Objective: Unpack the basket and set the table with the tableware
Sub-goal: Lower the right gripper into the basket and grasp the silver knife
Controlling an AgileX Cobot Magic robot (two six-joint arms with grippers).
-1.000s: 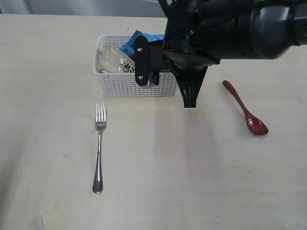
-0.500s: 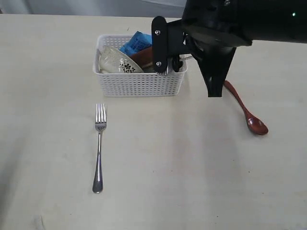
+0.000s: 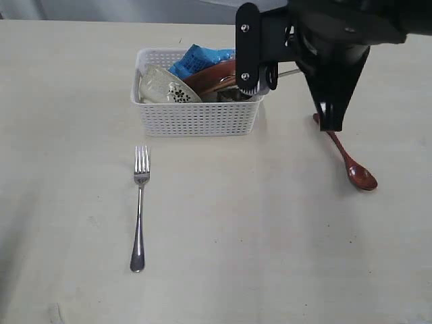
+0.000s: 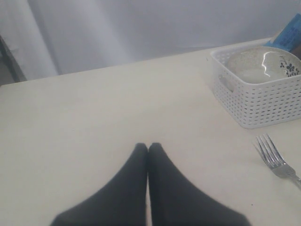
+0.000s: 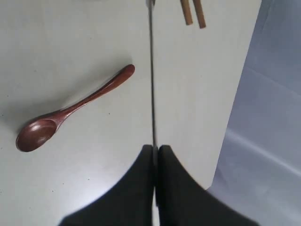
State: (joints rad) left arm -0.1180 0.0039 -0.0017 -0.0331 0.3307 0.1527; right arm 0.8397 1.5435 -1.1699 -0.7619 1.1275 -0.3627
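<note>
The exterior view takes in the whole layout: the white basket [image 3: 196, 118] stands toward the far side of the pale surface [image 3: 270, 256]. A steel fork [image 3: 139, 209] lies on the near side of it with its tines toward the basket. A dark red wooden spoon [image 3: 347, 158] lies well to the right, its bowl end nearest the front. Inside the basket this view shows a pale bowl [image 3: 162, 86] tilted at the left end, a reddish-brown plate [image 3: 214, 74] leaning next to it and a blue bag [image 3: 199, 57] behind. The print on the bag is too small to read. The black right arm [image 3: 337, 34] fills the upper right corner, hanging above the basket's right end and the spoon's handle, and its bulk hides most of what it carries. The right wrist view supplies that: the right tool [image 5: 155, 148] is pinching a thin steel knife [image 5: 151, 70]. The knife is seen edge-on as a narrow line running straight out from the fingertips, above the surface and passing just beside the spoon's handle tip. This view also catches the ends of two wooden chopsticks [image 5: 193, 12] (cut off by the picture's edge), which the exterior view shows in part in the basket, beside the reddish-brown plate. The left tool [image 4: 148, 147] appears only in the left wrist view, its fingers pressed together with nothing between them, high over bare surface. The basket's corner, the bowl's dark flower pattern and the fork's tines show off to one side there.
</note>
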